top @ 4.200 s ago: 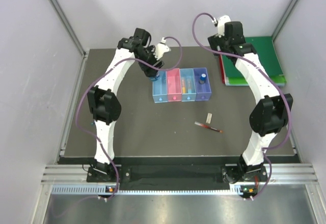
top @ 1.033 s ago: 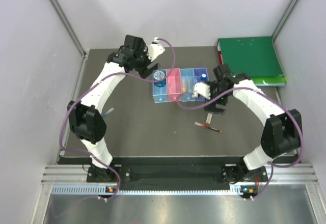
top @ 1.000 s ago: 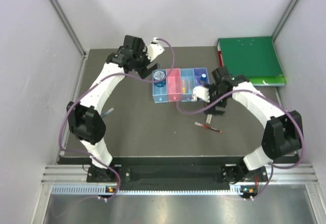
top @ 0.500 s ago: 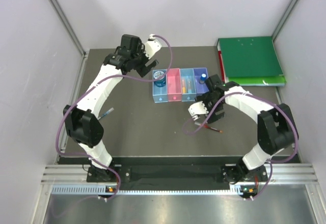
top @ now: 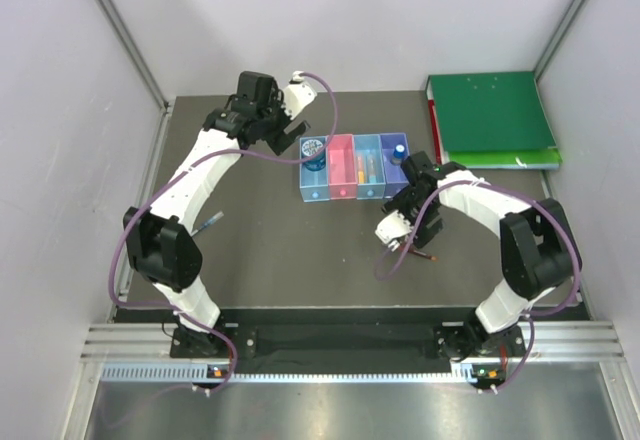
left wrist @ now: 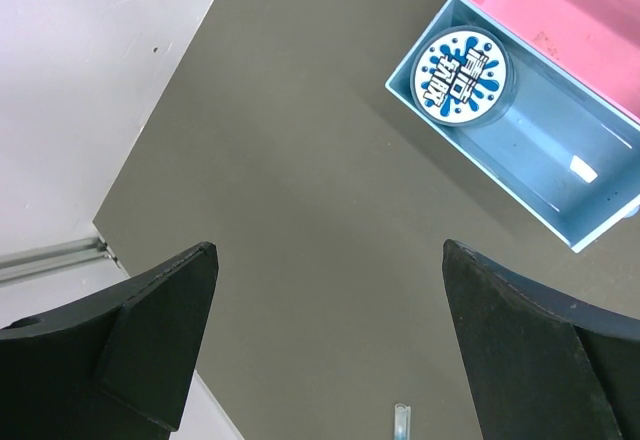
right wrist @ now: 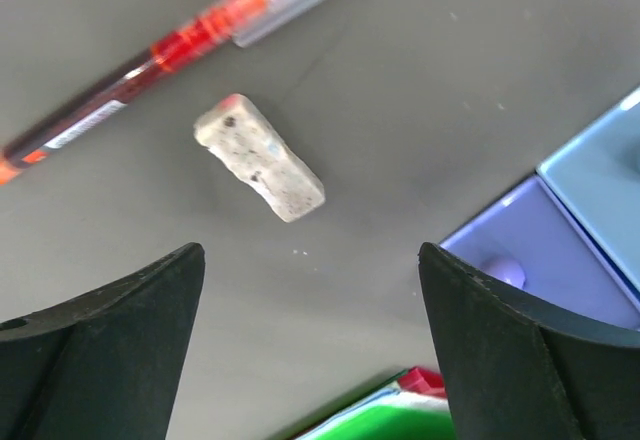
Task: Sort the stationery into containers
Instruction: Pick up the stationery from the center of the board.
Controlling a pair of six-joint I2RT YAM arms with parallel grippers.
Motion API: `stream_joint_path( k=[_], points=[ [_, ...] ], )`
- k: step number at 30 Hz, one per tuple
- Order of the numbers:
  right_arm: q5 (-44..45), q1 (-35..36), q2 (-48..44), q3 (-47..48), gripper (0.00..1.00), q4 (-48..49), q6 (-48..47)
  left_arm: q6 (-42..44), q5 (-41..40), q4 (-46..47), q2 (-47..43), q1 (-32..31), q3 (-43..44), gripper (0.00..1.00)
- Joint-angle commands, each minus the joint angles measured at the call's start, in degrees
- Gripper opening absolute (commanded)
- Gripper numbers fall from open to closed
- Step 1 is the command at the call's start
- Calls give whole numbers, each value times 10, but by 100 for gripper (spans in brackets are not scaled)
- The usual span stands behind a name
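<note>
Four trays stand side by side: blue, pink, light blue and purple. The dark-blue tub lies in the blue tray and also shows in the left wrist view. The blue-capped bottle stands in the purple tray. My left gripper is open and empty, left of the trays. My right gripper is open just above the white eraser, with the red pen beside it. The red pen lies on the mat. A blue pen lies far left.
The large green binder lies at the back right, and its edge shows in the right wrist view. The purple tray is close to my right fingers. The table's left edge and white wall are near the left gripper.
My right arm swung from the binder down over the eraser and lowered. My left gripper let go of the tub in the blue tray and drew back to the left.
</note>
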Motion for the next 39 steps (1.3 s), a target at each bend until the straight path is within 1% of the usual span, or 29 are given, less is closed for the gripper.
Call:
stream_joint_path(
  k=[1, 5, 9, 14, 15, 17, 18, 23, 24, 26, 27, 33, 35, 37, 39],
  points=[
    [-27, 6, 9, -4, 86, -30, -48, 2, -2, 38, -23, 3, -2, 99],
    [-35, 16, 25, 3, 82, -27, -52, -2, -2, 36, -18, 6, 6, 99],
    [-39, 27, 45, 15, 73, -32, -43, -2, -2, 36, -13, 7, 6, 99],
    [-47, 41, 67, 20, 67, -27, -36, -2, -2, 38, -13, 13, 10, 99],
    [-47, 43, 70, 20, 62, -25, -31, -1, -2, 38, -13, 15, 10, 99],
    [-46, 45, 77, 19, 59, -24, -26, -1, -2, 37, -15, 20, 11, 99],
    [-45, 45, 78, 17, 53, -17, -19, -1, -2, 35, -18, 21, 11, 99],
    [-33, 46, 92, 18, 46, -4, 14, 1, -3, 34, -24, 26, 8, 99],
    [-30, 45, 94, 19, 41, 4, 29, 2, -2, 35, -26, 28, 8, 99],
    [-23, 44, 100, 22, 34, 10, 41, 1, -1, 37, -26, 30, 8, 99],
    [-23, 44, 100, 24, 27, 14, 54, 2, -1, 39, -25, 31, 8, 99],
    [-37, 44, 87, 57, 15, 17, 107, 2, 4, 45, -19, 34, 8, 99],
    [-44, 44, 82, 80, 13, 8, 122, -1, 0, 51, -18, 39, 5, 99],
    [-51, 44, 75, 106, 14, 5, 146, -8, -3, 62, -20, 44, -4, 99],
    [-56, 43, 69, 125, 16, -7, 167, -30, -38, 95, -28, 51, -25, 99]
  ],
)
